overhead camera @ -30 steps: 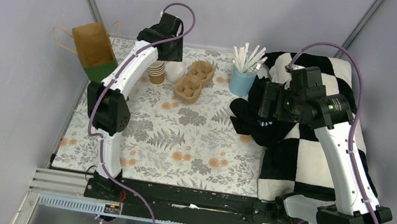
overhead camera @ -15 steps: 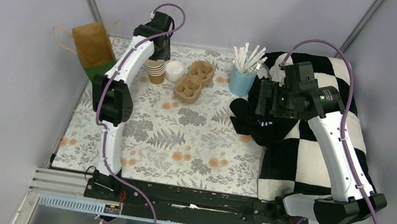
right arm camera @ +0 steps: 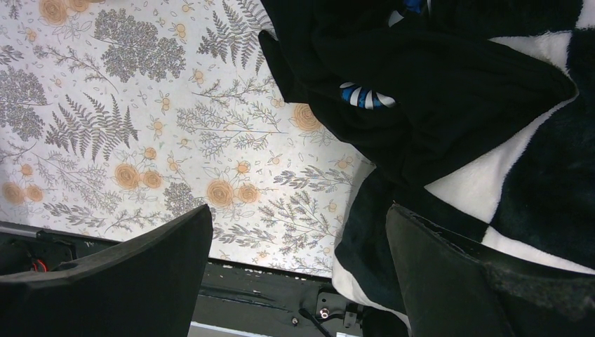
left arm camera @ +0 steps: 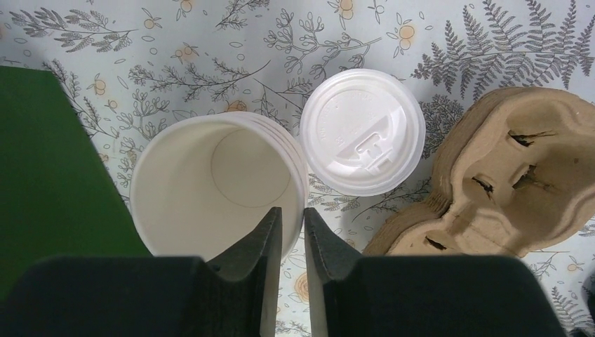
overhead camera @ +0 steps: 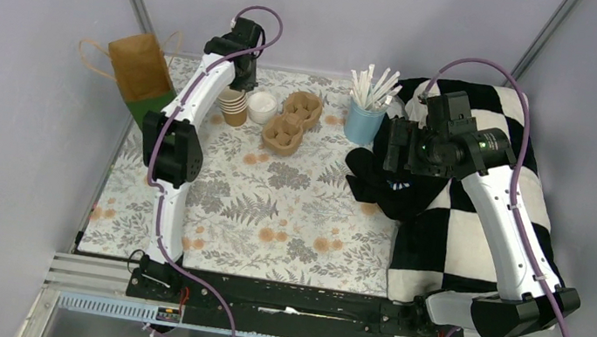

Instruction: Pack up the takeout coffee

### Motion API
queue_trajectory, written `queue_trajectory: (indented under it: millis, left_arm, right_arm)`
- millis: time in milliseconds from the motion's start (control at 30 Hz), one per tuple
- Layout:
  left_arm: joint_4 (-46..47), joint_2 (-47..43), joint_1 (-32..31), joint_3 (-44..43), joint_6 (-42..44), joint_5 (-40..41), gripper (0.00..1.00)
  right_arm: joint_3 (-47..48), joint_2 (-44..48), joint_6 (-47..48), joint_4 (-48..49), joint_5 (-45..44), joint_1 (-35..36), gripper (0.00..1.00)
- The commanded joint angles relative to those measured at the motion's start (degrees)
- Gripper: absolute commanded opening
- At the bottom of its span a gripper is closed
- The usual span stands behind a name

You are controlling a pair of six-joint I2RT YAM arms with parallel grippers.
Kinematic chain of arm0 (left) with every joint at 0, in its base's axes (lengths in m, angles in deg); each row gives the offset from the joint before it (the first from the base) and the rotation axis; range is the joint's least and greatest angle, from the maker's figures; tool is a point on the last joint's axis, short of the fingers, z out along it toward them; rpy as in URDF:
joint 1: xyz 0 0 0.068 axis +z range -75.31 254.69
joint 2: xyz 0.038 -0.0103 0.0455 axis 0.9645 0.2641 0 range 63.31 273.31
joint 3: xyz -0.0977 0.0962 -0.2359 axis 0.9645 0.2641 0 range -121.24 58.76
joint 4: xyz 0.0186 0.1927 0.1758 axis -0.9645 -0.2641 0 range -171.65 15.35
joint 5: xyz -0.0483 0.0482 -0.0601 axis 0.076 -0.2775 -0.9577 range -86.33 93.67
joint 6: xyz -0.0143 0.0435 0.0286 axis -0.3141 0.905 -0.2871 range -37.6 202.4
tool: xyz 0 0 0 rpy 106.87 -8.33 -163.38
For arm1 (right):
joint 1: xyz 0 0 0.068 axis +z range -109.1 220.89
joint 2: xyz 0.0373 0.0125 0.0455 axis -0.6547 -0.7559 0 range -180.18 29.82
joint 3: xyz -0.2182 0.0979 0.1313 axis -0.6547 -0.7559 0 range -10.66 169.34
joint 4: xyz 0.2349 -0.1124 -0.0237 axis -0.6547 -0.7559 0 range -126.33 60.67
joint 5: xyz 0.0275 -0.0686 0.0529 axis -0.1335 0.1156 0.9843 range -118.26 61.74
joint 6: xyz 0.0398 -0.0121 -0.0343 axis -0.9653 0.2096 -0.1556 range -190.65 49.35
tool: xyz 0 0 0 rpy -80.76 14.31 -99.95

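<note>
A nested stack of tan paper cups (overhead camera: 235,107) stands at the back left of the floral mat, cream-white inside (left arm camera: 210,189). A round white lid (left arm camera: 363,131) lies just right of it (overhead camera: 262,107). My left gripper (left arm camera: 291,214) is above the stack (overhead camera: 241,81). Its jaws are pinched on the top cup's right rim, one finger inside the cup and one outside. My right gripper (right arm camera: 298,210) is open and empty, held above a black cloth (right arm camera: 421,84) at the right of the mat (overhead camera: 393,157).
A brown moulded-pulp carrier (overhead camera: 293,121) lies right of the lid (left arm camera: 512,182). A light-blue cup of white straws (overhead camera: 365,118) stands to its right. A brown paper bag (overhead camera: 140,67) with a green side (left arm camera: 42,175) is left of the cups. A black-and-white checked blanket (overhead camera: 480,229) covers the right side.
My left wrist has moved left and down over the cups, uncovering more of the lid in the top view. My right arm has shifted slightly left and back.
</note>
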Motion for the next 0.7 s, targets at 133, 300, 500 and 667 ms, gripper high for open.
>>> queue_trajectory:
  millis: [133,300,500,667]
  left_arm:
    - [1.1,0.4,0.1,-2.5,1.6,1.6,0.19]
    - [1.0,0.2,-0.1,-2.8,2.2,2.7,0.09]
    - [0.7,-0.9,-1.7,-3.3,3.7,6.2,0.01]
    - [0.5,-2.0,-2.7,-3.8,4.9,10.0,0.0]
  right_arm:
    - [1.6,-0.1,0.0,0.8,1.2,-0.3,1.0]
    - [1.7,0.1,0.0,0.8,1.2,-0.3,1.0]
    - [1.3,0.5,-0.1,1.3,1.2,-0.3,1.0]
    - [1.4,0.7,0.2,1.5,1.0,-0.3,1.0]
